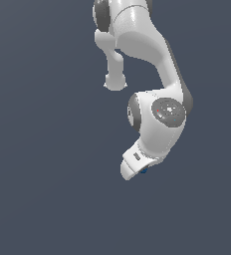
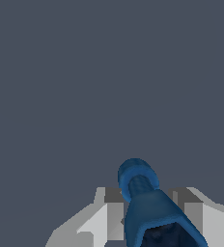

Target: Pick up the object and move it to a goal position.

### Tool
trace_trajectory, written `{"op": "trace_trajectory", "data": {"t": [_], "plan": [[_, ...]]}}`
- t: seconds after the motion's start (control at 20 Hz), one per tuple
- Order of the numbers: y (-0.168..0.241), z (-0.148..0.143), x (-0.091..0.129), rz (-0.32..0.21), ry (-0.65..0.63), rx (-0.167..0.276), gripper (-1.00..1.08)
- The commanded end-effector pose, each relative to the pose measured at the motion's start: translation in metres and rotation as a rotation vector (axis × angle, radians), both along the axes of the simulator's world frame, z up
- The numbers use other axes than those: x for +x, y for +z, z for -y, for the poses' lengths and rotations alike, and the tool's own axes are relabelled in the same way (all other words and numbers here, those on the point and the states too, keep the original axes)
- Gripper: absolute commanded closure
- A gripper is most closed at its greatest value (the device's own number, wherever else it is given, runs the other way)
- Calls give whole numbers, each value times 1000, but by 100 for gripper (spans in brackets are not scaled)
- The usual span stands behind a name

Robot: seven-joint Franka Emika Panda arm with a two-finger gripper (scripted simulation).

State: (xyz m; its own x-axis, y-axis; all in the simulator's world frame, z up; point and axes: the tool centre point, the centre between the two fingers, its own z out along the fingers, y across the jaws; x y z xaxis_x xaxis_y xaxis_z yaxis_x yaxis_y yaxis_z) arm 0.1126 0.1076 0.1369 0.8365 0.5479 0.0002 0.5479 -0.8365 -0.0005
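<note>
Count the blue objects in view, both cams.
1. The blue object sits between the claw fingers in the wrist view; in the exterior view it is a tiny speck under the claw. Nothing else blue shows.

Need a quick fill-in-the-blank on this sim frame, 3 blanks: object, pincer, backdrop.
1. The object between the pincer fingers is coloured ____.
2. In the exterior view, the object shows as a tiny speck at the arm's ____ end.
3. The arm is mostly ____ in colour.

Missing words: blue; lower; white
</note>
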Motion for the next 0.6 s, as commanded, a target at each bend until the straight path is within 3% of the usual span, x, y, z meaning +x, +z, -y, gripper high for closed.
{"op": "trace_trajectory", "data": {"t": [0.0,0.55], "plan": [[4,-3,9,0,0,0,108],[12,-10,28,0,0,-1,108]]}}
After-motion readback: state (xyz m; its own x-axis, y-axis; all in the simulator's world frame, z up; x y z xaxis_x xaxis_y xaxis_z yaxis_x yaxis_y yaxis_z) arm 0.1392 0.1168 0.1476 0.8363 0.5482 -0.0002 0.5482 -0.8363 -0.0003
